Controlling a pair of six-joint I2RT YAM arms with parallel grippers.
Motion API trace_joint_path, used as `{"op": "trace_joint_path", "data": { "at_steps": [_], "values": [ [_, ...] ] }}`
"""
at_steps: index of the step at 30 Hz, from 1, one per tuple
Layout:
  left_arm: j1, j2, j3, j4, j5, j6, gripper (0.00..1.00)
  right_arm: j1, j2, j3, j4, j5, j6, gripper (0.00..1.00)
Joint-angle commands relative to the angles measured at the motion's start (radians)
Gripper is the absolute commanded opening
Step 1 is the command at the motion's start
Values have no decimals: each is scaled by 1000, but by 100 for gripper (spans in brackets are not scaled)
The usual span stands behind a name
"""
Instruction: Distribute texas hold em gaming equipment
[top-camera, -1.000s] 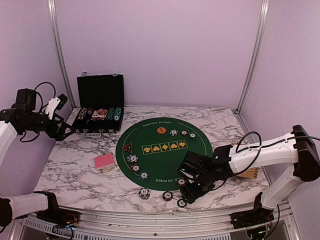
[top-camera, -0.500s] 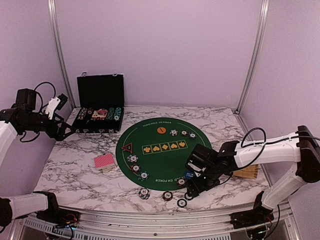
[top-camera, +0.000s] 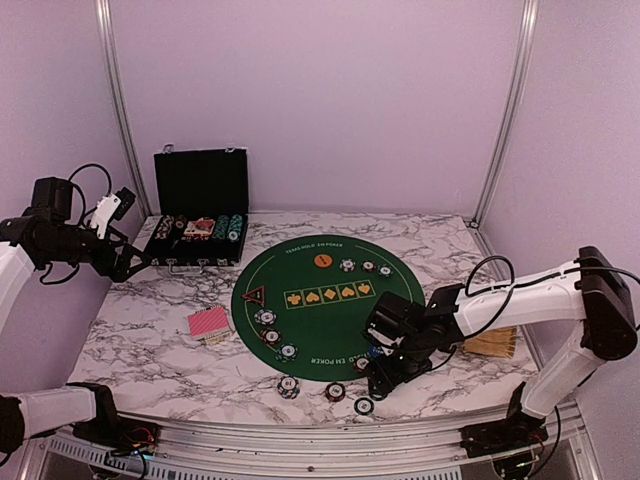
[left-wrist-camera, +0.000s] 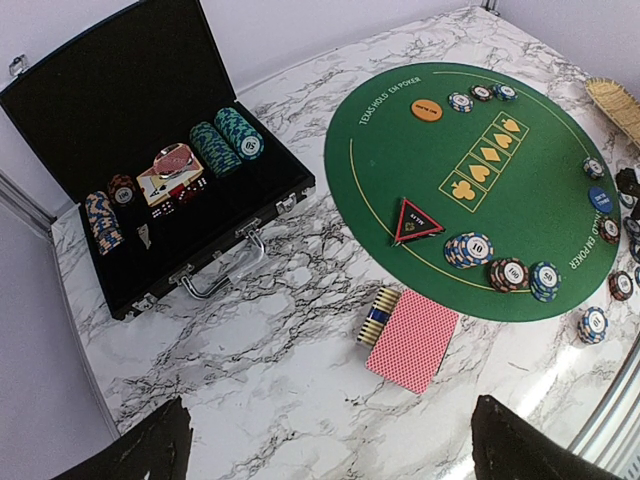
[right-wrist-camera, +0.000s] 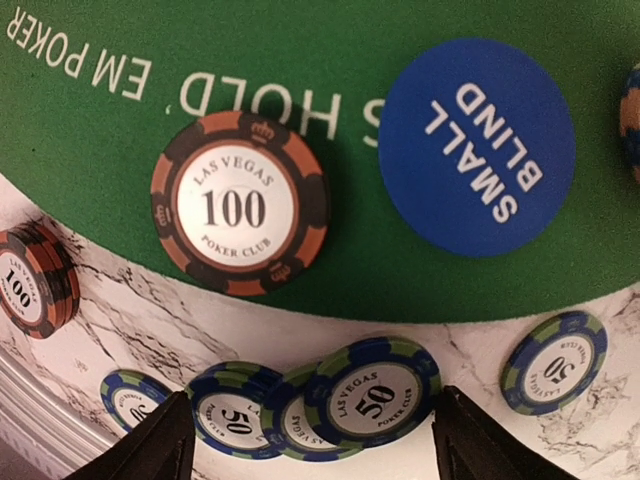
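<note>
We judge our round green felt poker mat (top-camera: 300, 325) mostly set, while the open black case (left-wrist-camera: 120, 90) holds teal striped chips (left-wrist-camera: 228, 138); the right gripper (right-wrist-camera: 312, 440) gapes empty over the blue-rimmed 50 chips just past the mat's near edge, the left gripper (left-wrist-camera: 330, 450) spread wide beside the case

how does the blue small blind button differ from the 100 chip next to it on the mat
The small blind button is solid blue with only white lettering; the 100 chip has a white centre inside a black and orange-brown striped rim. The button looks wider than the chip. The button reads SMALL BLIND, the chip LAS VEGAS 100 POKER CLUB. Both are round discs lying flat on the green mat, side by side, not touching.
</note>
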Motion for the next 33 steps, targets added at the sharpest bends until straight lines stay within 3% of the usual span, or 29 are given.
{"op": "trace_joint_path", "data": {
  "at_steps": [1,18,26,33],
  "values": [
    [5,-11,-8,-23,7,10,99,-1,48,10,8,36,-15,80],
    [3,-7,-10,-23,9,14,99,2,65,10,9,83,-15,57],
    [3,-5,-11,-23,12,17,99,2,37,22,1,80,-2,39],
    [3,-7,-13,-23,14,17,99,2,-12,37,-35,90,9,33]
  ]
}}
